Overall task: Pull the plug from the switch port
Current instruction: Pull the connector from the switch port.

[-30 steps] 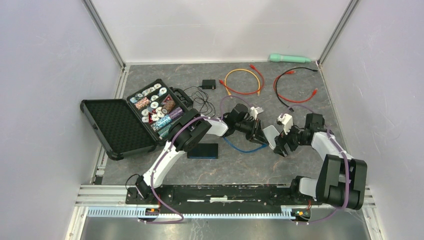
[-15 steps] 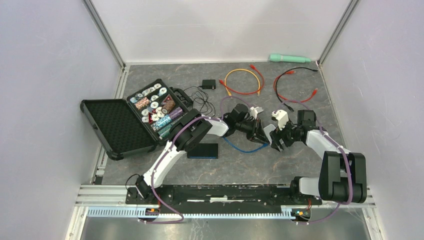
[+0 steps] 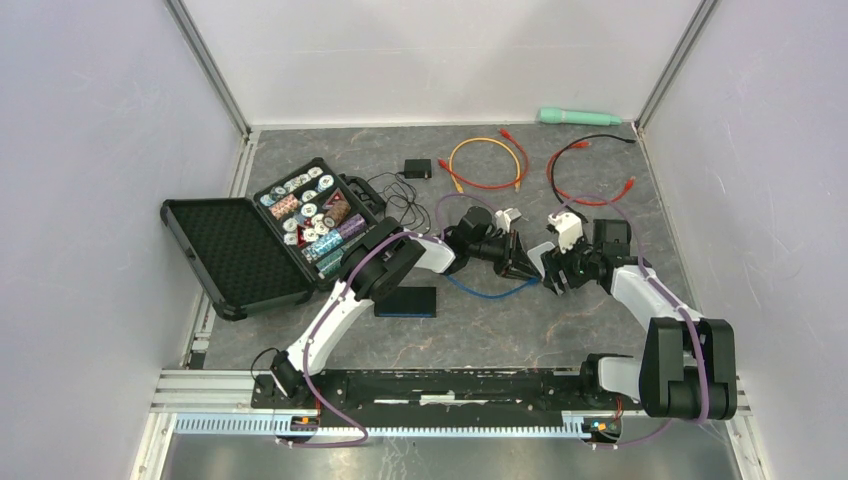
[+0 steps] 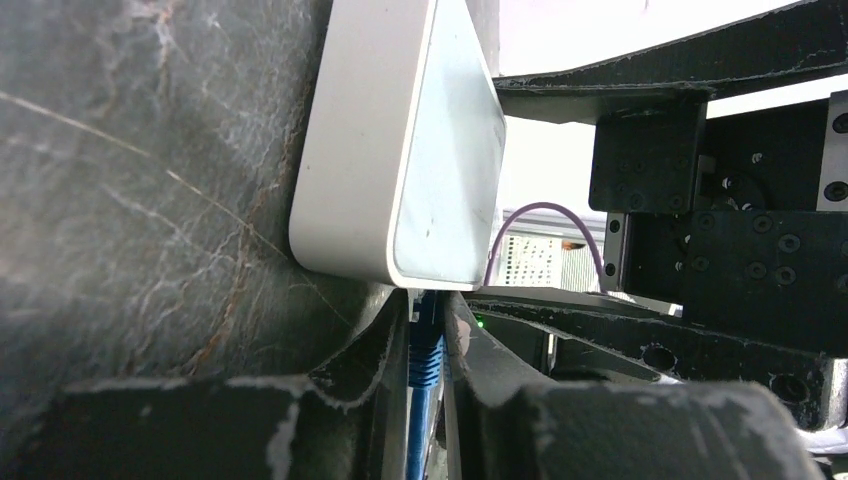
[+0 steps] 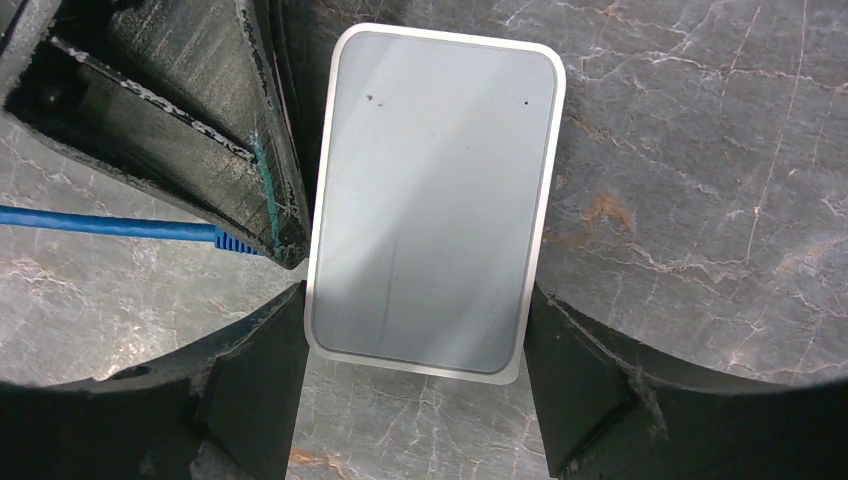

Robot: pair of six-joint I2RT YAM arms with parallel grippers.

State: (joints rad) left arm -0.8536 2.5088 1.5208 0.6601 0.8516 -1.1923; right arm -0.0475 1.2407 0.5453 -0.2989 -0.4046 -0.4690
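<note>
Blue is the thread to follow. The blue Ethernet cable (image 3: 487, 293) loops across the near-middle of the dark marbled table (image 3: 470, 335), just right of a flat black device (image 3: 405, 301), and runs up into the left gripper (image 4: 424, 312). That gripper is clamped tight on the blue plug (image 4: 425, 350), right where it meets the left side of the white switch (image 5: 435, 195). The plug sits in its port, not yet out.

In from the right comes the right gripper (image 5: 415, 305), jaws spread wide and straddling the switch, one finger at each long side, right up against the casing. Whether they are biting or merely brushing, I cannot tell.

Here's the danger. If that hold is loose when the left arm draws back, the light switch will likely slide along with the cable and the plug stays seated. The latch tab is another worry: left unpressed, a hard tug could strain the connector.

Farther back lie an open black case of poker chips (image 3: 305, 215) on the left, an orange cable (image 3: 487, 160), a black cable (image 3: 585, 175) and, at the far wall, a green tool (image 3: 580, 116).
</note>
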